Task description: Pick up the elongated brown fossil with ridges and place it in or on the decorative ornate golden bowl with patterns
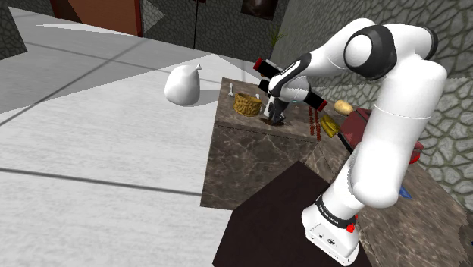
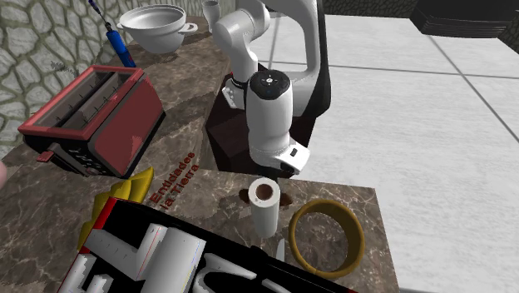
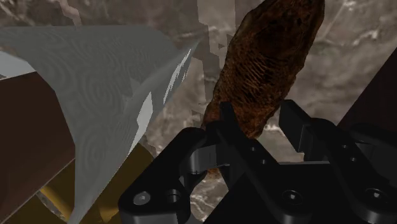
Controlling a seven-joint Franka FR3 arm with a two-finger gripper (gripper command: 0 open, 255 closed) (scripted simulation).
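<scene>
The brown ridged fossil (image 3: 267,63) runs lengthwise away from my gripper (image 3: 257,119), whose black fingers (image 3: 224,124) are open and not holding it. It rests on the marble top. In the shoulder view the gripper (image 1: 274,114) is low over the table, right beside the ornate golden bowl (image 1: 246,104). In the second exterior view the gripper (image 2: 285,173) hangs above a white paper roll (image 2: 264,206), and the golden bowl (image 2: 326,237) stands empty to the right of the roll.
A red toaster (image 2: 91,116), a white pot (image 2: 154,29), a blue pen (image 2: 116,42), a banana (image 2: 116,196) and a black box (image 2: 166,250) of white parts share the counter. The table's edge (image 1: 227,133) drops off beside the bowl. A white sack (image 1: 184,85) sits on the floor.
</scene>
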